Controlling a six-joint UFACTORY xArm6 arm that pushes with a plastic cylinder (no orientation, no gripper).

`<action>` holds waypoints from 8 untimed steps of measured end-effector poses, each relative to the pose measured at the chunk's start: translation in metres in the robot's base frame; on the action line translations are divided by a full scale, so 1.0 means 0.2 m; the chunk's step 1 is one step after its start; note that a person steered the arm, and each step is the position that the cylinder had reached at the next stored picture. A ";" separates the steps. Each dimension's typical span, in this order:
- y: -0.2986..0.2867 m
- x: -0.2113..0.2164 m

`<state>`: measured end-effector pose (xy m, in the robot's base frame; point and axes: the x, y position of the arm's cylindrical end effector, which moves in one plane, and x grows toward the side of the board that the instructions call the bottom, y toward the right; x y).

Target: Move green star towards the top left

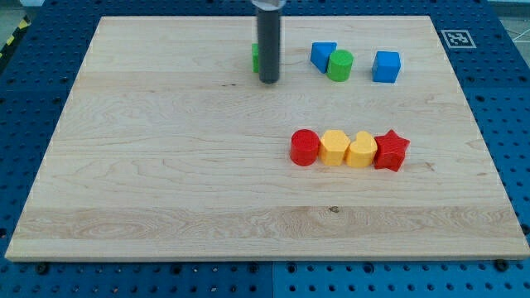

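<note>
Wooden surface (166,182) carries all blocks. My tip (269,81) near view's top, touching surface; no gripper, nothing held. Green star (255,57) just behind tip, at its left edge, mostly hidden. Blue shape (323,55), green cylinder (339,64), blue cube (386,66) right of tip. Red-yellow row below-right.

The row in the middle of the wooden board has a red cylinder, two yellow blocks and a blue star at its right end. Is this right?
Not quite: the camera view shows the star at the row's right end is red, not blue. The red cylinder and two yellow blocks are as stated.
</note>
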<state>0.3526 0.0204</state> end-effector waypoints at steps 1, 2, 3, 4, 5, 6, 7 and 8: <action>0.17 -0.02; 0.10 -0.16; -0.24 -0.32; -0.57 -0.39; -0.65 -0.38; -0.56 -0.24; -0.59 -0.16; -0.72 -0.21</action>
<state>0.3098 -0.1242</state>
